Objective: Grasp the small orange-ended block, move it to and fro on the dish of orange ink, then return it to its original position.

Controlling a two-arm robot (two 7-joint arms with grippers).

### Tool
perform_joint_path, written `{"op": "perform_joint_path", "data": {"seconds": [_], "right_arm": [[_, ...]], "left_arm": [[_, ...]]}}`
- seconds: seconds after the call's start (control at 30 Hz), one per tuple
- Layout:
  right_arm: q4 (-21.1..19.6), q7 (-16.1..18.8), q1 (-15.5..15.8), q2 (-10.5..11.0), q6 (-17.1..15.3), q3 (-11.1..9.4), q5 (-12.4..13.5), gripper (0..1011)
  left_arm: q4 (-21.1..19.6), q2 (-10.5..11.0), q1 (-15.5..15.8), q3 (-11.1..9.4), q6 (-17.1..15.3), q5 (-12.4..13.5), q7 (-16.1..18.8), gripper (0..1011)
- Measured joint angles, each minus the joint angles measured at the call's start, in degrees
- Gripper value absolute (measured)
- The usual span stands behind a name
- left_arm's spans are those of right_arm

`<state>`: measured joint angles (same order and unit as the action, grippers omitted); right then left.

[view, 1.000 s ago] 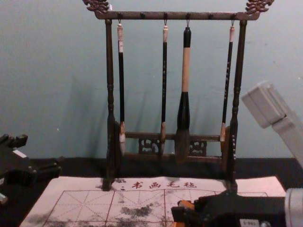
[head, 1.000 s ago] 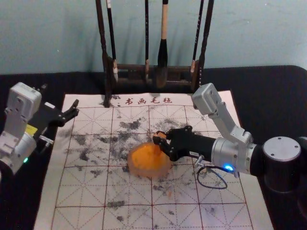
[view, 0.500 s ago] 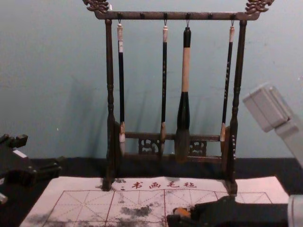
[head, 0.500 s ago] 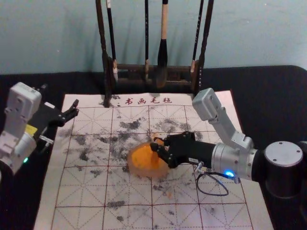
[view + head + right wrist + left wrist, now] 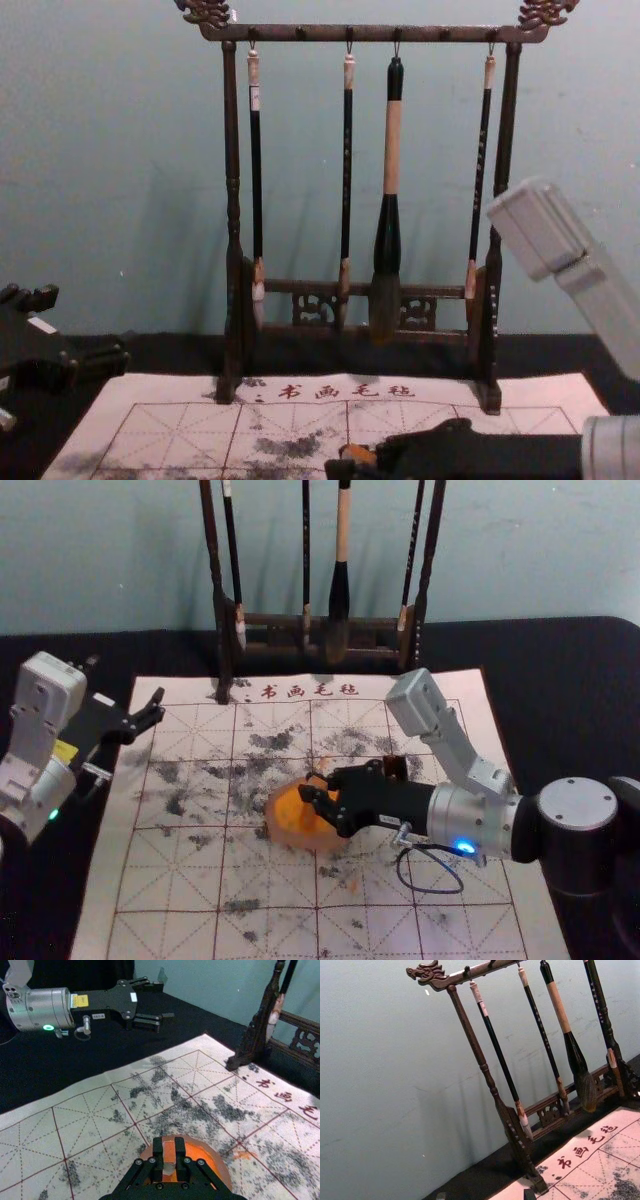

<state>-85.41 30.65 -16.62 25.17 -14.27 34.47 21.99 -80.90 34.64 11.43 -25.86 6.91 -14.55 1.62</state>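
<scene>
My right gripper is reaching in from my right over the round dish of orange ink, and its fingers are clasping the small orange block. The block is sitting directly between my fingertips, above the dish; its long axis is seemingly running upright, down toward the ink, though I cannot tell whether its lower end is touching. My left gripper is waiting, fingers spread, well apart at the left side of the mat. Rubbing is probably calling for short sideways strokes inside the rim.
</scene>
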Motion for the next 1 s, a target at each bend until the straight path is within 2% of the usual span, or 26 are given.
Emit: {"op": "perform_joint_path", "data": {"seconds": [0.37, 0.67, 1.0], "right_arm": [[1.5, -0.4, -1.2, -1.4, -0.2, 0.9, -0.2, 133], [3.7, -1.3, -2.8, -3.2, 0.1, 0.9, -0.7, 133], [5.2, -2.0, -3.6, -4.2, 0.2, 0.7, -1.3, 133]], "left_arm": [[0.0, 0.0, 0.0, 0.0, 0.0, 0.0, 0.0, 1001], [0.0, 0.0, 0.0, 0.0, 0.0, 0.0, 0.0, 1001], [0.0, 0.0, 0.0, 0.0, 0.0, 0.0, 0.0, 1001]]}}
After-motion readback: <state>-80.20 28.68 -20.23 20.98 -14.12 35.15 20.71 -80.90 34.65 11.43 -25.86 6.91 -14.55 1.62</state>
